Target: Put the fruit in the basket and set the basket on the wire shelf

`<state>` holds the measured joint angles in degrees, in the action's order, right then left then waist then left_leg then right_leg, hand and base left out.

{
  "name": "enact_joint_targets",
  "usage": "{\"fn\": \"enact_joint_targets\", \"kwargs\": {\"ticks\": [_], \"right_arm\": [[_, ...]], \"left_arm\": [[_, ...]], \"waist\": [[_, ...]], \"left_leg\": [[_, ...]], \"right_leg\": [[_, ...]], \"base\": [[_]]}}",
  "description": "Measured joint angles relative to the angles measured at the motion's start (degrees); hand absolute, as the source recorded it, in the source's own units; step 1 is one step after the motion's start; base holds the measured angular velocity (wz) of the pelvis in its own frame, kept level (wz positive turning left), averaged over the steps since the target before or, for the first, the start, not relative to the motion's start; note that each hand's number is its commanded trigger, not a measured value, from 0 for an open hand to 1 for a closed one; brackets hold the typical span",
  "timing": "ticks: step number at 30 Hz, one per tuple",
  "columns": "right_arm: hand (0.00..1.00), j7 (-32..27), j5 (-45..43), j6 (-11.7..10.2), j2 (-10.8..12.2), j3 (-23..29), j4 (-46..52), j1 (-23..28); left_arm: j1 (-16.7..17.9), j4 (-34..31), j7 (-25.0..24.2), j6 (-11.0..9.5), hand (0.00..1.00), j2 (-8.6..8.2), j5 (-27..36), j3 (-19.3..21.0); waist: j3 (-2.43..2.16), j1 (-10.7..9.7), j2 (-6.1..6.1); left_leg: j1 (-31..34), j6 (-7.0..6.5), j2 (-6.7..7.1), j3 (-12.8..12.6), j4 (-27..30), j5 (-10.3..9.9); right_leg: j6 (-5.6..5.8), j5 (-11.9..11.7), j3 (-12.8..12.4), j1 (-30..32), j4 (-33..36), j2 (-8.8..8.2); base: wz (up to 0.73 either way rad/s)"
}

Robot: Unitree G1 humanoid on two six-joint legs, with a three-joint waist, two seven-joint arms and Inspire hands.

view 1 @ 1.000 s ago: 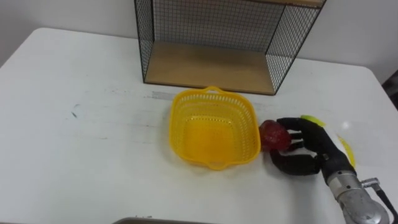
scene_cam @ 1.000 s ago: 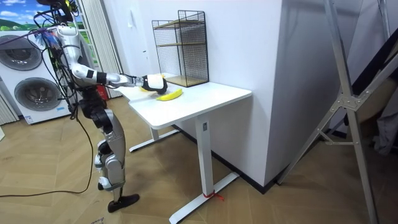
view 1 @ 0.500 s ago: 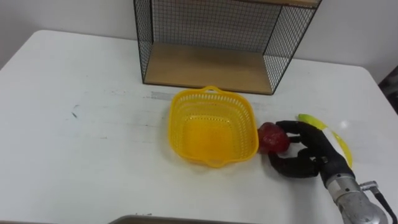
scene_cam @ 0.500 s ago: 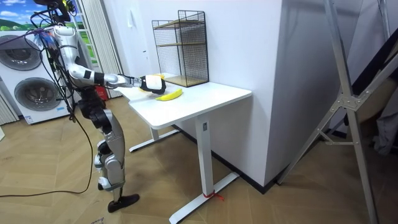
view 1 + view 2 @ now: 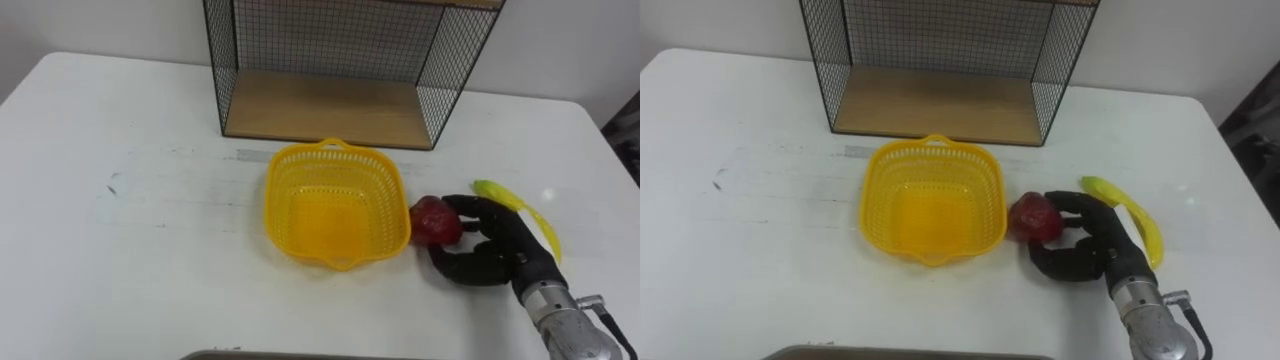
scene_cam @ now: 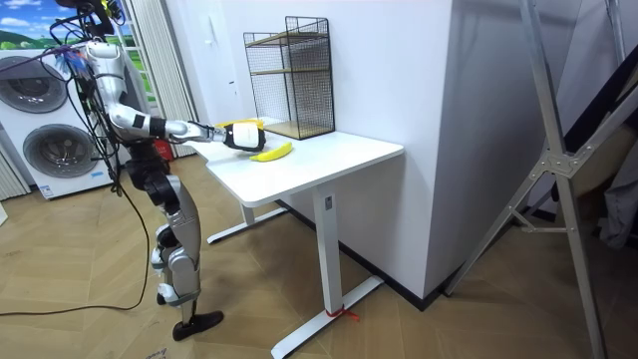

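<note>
**Red fruit [image 5: 435, 221] held at the basket's side**

Red and round, the fruit sits on the white table [image 5: 120, 260] just beside the right wall of the yellow basket [image 5: 290, 190], close enough that they look to be touching. The right hand [image 5: 495, 250] is on the fruit's far side from the basket. Its dark fingers curl over the top and right of the fruit and its thumb hooks in underneath, so the fruit is gripped between them. The hand's lower edge lies low against the tabletop.

A yellow-green banana [image 5: 500, 194] lies behind that hand, running from near the fingers toward the table's right edge. Only its edge is hidden by the back of the hand.

The basket stands upright on the table, a moulded handle at its far rim and another at its near rim. Behind it, a little apart, is the wire shelf [image 5: 320, 105]: black mesh sides around a wooden board, its open front facing the basket.

In the room view the robot stands upright at the table's long side, its right arm stretched out over the tabletop toward the basket, with washing machines [image 6: 55, 150] behind it.
</note>
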<state>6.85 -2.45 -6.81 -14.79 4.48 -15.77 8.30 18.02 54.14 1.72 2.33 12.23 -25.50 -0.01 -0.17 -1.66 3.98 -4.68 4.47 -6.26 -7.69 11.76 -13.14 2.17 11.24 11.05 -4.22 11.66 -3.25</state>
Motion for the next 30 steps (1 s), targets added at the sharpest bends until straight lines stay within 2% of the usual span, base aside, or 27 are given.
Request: {"fn": "enact_joint_targets", "kwargs": {"ticks": [5, 9, 14, 19, 30], "right_arm": [[1.00, -0.42, 0.13, 0.05, 0.00, 3.16, 0.19, -0.02], [1.00, -4.12, 0.35, 0.05, -0.16, 6.35, 0.30, -0.26], [1.00, -6.23, 0.39, 0.19, -0.21, 6.36, 3.31, -0.12], [1.00, -6.75, 0.40, 0.20, -0.21, 6.37, 10.72, -0.15], [1.00, -6.66, 2.22, 0.59, -0.23, 6.07, 18.78, -0.20]], "left_arm": [[0.41, 0.67, -0.02, -0.42, 0.00, -0.41, 0.00, 2.44], [0.77, 1.06, -0.02, -0.40, 0.00, -0.52, 0.04, 2.48], [0.67, 1.06, -0.01, -0.37, 0.00, -0.87, -0.09, 2.46], [0.45, 0.97, 0.01, -0.36, 0.00, -1.44, -1.06, 2.47], [-0.83, 2.16, 0.00, -0.30, 0.00, -1.46, -1.11, 2.02]], "waist": [[0.08, 0.00, -0.28], [0.21, -0.12, -0.50], [0.19, -0.60, -0.41], [0.17, -1.01, -0.43], [0.05, -0.35, -0.25]], "left_leg": [[0.09, 0.00, 0.00, -0.08, -0.07, 0.00], [0.08, 0.00, 0.01, -0.15, -0.29, 0.00], [0.08, 0.00, 0.02, -0.14, -0.39, 0.00], [0.10, 0.00, 0.02, -0.13, -0.40, 0.00], [0.02, 0.00, 0.01, -0.16, -0.39, 0.00]], "right_leg": [[0.02, -0.03, -0.01, 0.08, -0.01, -0.03], [0.03, -0.02, -0.04, 0.20, -0.03, -0.04], [0.03, -0.02, -0.02, 0.28, -0.08, -0.04], [0.03, -0.02, -0.02, 0.42, -0.21, -0.03], [0.03, -0.07, -0.03, 0.34, 0.04, -0.02]], "base": [[0.00], [0.00], [0.00], [0.00], [0.00]]}}
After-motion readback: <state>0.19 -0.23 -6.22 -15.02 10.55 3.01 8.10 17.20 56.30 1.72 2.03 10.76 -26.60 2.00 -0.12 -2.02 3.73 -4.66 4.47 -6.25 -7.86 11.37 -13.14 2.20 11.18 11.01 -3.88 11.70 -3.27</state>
